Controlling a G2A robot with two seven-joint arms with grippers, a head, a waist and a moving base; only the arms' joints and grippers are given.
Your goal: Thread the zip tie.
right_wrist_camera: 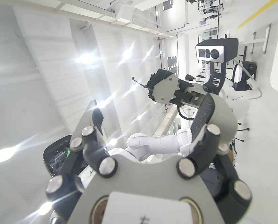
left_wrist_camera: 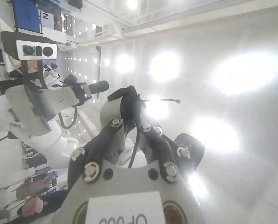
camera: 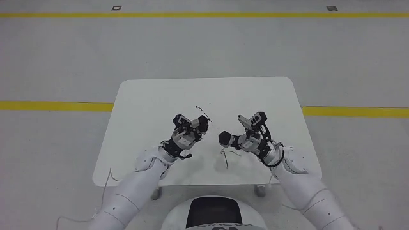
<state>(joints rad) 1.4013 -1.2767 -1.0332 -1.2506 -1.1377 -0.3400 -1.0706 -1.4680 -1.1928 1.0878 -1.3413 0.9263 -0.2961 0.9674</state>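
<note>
Top view | left gripper (camera: 197, 126) pinches the zip tie (camera: 203, 111), short end sticking out on the far side, above the table (camera: 268, 96) | right gripper (camera: 235, 130) spread wide, empty, just right | judged nearest arm to that end.

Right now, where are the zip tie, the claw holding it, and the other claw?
zip tie (left_wrist_camera: 162, 99), left wrist view, mid strap.
left claw (left_wrist_camera: 127, 94), left wrist view, between its shut fingertips.
right claw (camera: 234, 130), top view, gap between its open fingers.

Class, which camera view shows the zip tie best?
The left wrist view: the zip tie juts from the shut left pincer up close. The top and right wrist views show a thin, distant strand.
</note>
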